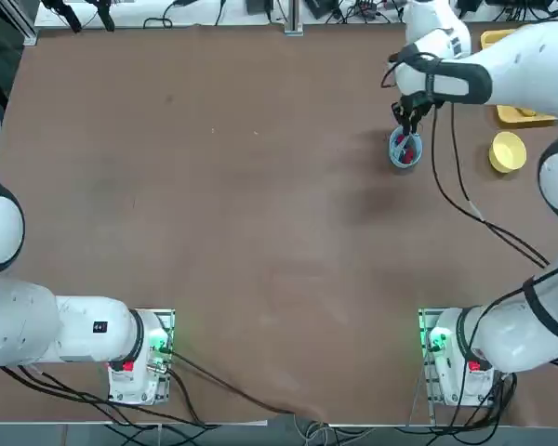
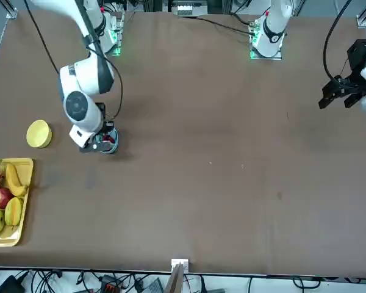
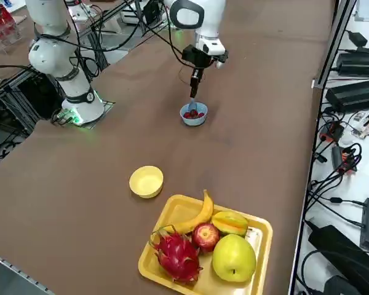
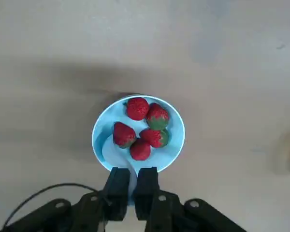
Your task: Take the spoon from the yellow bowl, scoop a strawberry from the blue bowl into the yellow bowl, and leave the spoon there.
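Right jaws (image 4: pixel 132 181), closed on the spoon (image 4: pixel 131 180), which I hold with its bowl end among strawberries (image 4: pixel 138 129) in the blue bowl (image 4: pixel 179 126); the yellow bowl (image 3: pixel 146 182) sits apart on the counter (image 3: pixel 80 203)

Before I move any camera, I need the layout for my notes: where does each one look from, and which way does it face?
Top: overhead, looking down at the table; both arms show.
Front: across the table, facing the robot; the working arm and part of the parked one show.
Right side: raised at the robot's right, looking diagonally down over the fruit tray; the right arm shows.
Right wrist: on that arm, looking past its right pincer, closed on the spoon, into the blue bowl.
Top and front share the yellow bowl.
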`<action>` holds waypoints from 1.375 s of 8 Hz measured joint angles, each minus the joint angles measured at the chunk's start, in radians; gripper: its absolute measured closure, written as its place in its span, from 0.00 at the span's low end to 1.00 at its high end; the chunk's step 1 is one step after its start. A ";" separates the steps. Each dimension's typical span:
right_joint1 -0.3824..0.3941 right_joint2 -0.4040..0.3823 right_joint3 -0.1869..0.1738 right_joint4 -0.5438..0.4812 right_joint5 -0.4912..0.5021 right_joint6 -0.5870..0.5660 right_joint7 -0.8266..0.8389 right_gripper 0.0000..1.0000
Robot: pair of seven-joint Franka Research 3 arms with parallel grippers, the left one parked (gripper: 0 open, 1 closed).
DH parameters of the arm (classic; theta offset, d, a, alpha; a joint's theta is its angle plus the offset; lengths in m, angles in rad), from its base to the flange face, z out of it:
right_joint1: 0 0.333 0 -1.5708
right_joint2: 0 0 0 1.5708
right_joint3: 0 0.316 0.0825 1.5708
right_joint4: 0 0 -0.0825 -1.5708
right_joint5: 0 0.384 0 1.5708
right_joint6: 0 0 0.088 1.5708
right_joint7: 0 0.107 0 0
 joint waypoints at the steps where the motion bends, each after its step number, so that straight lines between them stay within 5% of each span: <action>1: 0.026 0.022 0.000 0.031 -0.035 -0.032 0.059 0.89; 4: 0.097 0.074 0.002 0.083 -0.141 -0.074 0.241 0.89; 11: 0.156 0.100 0.003 0.096 -0.281 -0.084 0.365 0.89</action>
